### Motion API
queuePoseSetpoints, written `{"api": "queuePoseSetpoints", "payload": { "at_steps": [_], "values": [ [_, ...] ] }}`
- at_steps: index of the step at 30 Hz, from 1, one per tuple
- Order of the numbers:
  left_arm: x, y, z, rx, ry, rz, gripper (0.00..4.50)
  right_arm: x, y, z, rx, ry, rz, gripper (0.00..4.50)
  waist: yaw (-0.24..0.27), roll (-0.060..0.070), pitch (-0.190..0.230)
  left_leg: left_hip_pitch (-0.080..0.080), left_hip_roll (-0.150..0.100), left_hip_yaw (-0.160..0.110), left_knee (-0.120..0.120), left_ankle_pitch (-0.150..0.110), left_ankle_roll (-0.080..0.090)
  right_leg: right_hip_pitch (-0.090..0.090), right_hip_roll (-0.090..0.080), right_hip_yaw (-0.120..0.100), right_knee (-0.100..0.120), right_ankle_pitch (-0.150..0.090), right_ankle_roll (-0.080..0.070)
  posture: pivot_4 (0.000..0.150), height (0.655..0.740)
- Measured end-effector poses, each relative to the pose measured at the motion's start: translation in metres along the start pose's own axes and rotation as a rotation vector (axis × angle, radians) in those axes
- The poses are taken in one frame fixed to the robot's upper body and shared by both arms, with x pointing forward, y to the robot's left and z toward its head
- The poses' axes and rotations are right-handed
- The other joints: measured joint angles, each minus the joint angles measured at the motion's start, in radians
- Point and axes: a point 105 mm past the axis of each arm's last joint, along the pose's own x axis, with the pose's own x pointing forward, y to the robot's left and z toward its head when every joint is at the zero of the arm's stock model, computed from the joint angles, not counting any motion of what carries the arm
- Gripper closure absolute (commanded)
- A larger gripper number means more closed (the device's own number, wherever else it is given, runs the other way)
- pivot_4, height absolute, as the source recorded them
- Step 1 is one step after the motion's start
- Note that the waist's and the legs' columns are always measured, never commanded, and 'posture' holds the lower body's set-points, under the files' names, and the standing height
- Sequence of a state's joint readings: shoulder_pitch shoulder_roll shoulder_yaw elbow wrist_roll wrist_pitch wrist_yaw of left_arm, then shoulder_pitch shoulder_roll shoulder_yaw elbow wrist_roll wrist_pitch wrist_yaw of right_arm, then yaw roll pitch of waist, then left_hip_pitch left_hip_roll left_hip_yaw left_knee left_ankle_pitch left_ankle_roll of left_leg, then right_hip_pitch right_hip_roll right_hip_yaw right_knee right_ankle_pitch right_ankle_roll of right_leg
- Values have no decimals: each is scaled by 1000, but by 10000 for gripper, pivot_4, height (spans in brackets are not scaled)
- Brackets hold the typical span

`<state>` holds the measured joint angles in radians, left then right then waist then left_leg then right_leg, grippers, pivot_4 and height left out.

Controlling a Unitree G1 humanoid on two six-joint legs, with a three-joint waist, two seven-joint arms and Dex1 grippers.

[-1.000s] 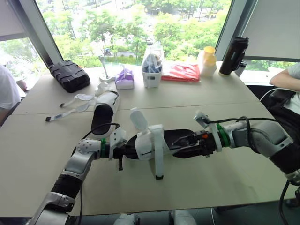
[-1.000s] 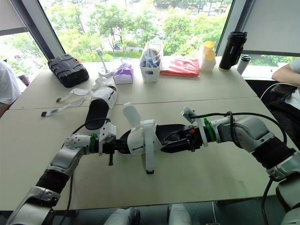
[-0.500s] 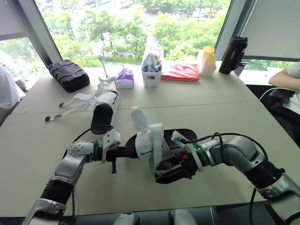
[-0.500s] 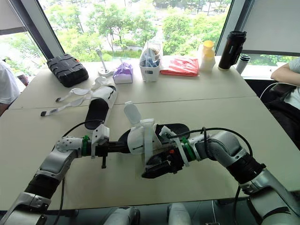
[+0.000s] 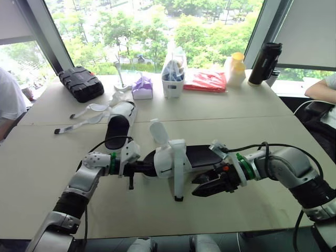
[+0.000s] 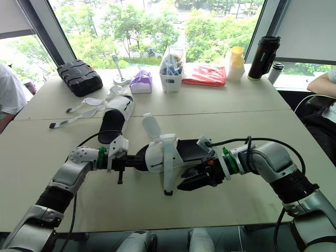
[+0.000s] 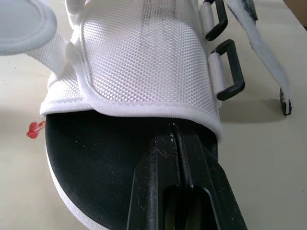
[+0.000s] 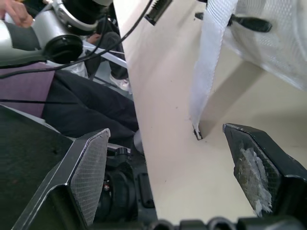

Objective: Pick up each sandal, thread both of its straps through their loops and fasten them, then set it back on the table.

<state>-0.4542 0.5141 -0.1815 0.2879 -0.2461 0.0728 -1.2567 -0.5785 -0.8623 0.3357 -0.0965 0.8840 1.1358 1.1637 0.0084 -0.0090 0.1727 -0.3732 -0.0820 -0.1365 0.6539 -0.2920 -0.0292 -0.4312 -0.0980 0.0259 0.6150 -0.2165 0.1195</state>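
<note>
Sandal [image 5: 170,157] in left pincer [image 5: 143,169]

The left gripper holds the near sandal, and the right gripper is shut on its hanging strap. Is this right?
Not quite. The left gripper does hold the near sandal, but the right gripper is open; the right wrist view shows the hanging strap untouched.

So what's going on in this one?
The left claw is shut on the sole of one sandal over the table. The right claw is open beside that sandal's dangling strap, which is not yet threaded. The second sandal lies farther back with its straps loose.
</note>
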Motion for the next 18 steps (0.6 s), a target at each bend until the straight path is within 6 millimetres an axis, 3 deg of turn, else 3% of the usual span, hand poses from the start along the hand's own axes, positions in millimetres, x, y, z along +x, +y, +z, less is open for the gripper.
{"api": "queuePoseSetpoints", "payload": {
  "at_steps": [18],
  "values": [
    [14, 3, 2, 39, -15, -2, 45000, 37, -20, 8, 60, -73, -35, 4069, 4, 0, 0, 0, -1, -3, 2, 0, -1, 1, -1, 0, 0, 1, 1, 1500, 7400]
  ]
}}
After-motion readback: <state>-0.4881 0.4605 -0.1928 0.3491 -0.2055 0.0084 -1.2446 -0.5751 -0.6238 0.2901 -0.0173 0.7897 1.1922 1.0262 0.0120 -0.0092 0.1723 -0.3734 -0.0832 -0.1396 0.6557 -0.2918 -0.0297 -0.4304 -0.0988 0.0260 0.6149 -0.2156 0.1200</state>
